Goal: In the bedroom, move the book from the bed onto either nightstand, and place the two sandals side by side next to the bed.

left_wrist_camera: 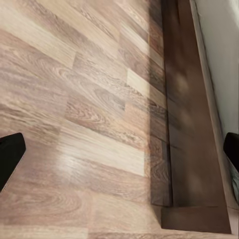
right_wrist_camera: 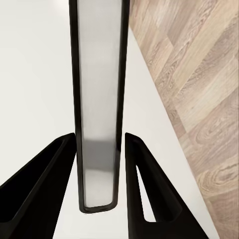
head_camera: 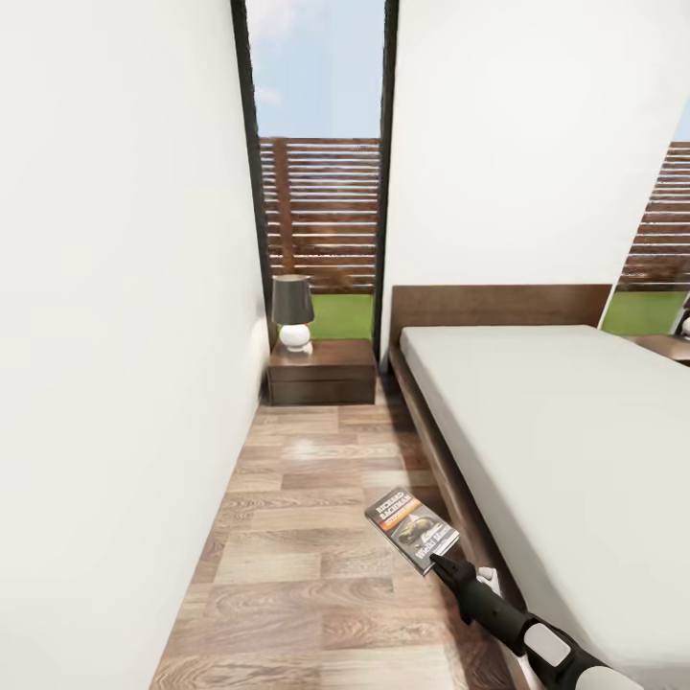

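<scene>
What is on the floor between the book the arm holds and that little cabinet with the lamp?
In the head view, only bare plank floor lies between the book and the nightstand.

The right pincer (right_wrist_camera: 99,149) is gripping the book (right_wrist_camera: 98,99) edge-on, one black finger (right_wrist_camera: 40,194) pressing on each cover. A white wall (right_wrist_camera: 30,74) and plank floor (right_wrist_camera: 199,89) are lying beyond.
</scene>
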{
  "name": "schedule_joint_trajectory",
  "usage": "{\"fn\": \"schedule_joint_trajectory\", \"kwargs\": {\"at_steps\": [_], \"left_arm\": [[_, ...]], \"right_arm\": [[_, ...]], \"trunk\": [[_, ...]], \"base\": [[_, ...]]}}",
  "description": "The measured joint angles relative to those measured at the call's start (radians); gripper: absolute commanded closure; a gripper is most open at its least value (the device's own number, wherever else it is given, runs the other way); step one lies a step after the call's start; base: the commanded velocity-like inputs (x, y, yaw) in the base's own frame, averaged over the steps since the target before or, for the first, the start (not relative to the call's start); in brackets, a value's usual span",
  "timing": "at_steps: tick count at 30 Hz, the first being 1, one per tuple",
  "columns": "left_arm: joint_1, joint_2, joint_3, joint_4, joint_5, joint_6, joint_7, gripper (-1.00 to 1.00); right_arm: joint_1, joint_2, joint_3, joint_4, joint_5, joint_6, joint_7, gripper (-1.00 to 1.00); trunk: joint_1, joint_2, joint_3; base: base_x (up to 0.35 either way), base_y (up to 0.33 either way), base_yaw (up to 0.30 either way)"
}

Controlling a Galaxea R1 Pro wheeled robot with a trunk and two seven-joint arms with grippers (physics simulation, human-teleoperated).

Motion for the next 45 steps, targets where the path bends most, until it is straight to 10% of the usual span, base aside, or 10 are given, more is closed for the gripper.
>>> {"fn": "schedule_joint_trajectory", "kwargs": {"at_steps": [45], "left_arm": [[0.000,0.000,0.000,0.000,0.000,0.000,0.000,-1.00]], "right_arm": [[0.000,0.000,0.000,0.007,0.003,-0.001,-0.001,1.00]], "trunk": [[0.000,0.000,0.000]], "base": [[0.185,0.044,0.000]]}}
